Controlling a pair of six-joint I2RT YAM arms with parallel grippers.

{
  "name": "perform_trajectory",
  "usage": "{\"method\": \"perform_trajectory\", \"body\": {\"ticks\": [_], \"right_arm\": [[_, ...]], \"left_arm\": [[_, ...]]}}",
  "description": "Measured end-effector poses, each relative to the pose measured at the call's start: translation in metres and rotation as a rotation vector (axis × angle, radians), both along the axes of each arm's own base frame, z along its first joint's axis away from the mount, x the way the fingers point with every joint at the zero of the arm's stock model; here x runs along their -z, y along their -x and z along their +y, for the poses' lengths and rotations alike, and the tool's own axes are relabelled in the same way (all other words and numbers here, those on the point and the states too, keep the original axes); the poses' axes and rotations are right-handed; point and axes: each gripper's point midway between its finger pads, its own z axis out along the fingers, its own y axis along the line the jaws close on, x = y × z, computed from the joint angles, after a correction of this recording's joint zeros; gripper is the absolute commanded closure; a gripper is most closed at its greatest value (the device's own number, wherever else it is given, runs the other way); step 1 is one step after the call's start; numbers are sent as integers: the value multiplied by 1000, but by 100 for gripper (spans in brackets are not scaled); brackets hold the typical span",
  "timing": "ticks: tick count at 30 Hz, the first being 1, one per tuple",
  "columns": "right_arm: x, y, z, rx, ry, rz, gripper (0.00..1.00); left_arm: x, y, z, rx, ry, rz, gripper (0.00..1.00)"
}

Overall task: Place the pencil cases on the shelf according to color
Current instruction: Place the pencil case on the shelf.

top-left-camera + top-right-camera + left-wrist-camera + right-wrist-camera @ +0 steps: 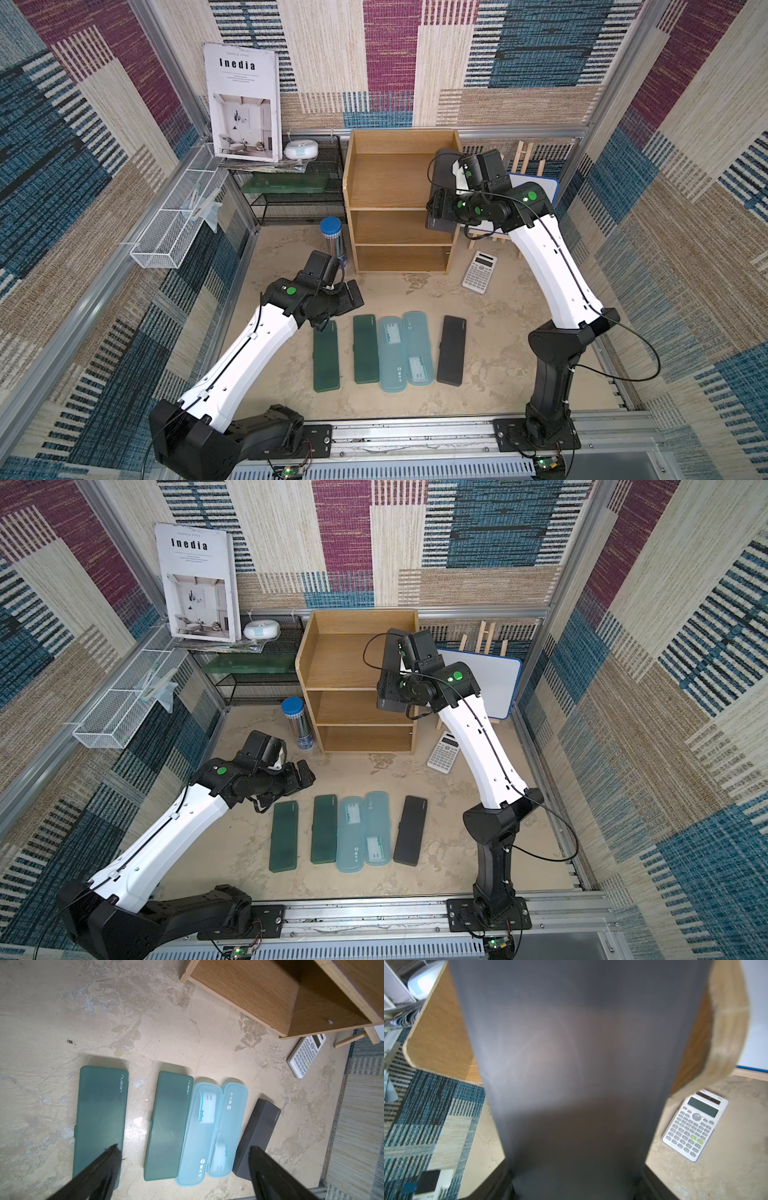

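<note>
Only the right wrist view shows the matte black pencil case (575,1053) close up, clamped in the right gripper (576,1188) before the wooden shelf (395,183); the left gripper (182,1148) gapes above dark green cases (199,1130).

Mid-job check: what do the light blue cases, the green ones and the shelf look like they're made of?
Light blue cases: probably frosted translucent plastic; the contents show through.
Dark green cases: matte, slightly translucent plastic, with faint scratches.
Shelf: wood or wood-veneer board with a satin finish; the grain is visible.

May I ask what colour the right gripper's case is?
Matte black: the held case shows best in right wrist view.
</note>
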Motion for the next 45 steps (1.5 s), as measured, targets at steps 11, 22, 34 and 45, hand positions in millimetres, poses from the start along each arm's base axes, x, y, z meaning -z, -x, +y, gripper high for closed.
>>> {"method": "perform_trajectory", "body": {"ticks": [11,22,34,45], "right_arm": [[-3,-43,-2,6,-49,-88,38],[8,-73,14,7,-68,-135,23],[3,-87,24,4,-137,-167,11],[-88,-30,-6,27,-215,-312,11]], "left_arm": [[7,6,-1,-1,15,27,0],[10,3,-4,1,12,41,0],[12,2,-4,-4,14,52,0],[5,1,2,-12,-6,12,0]]}}
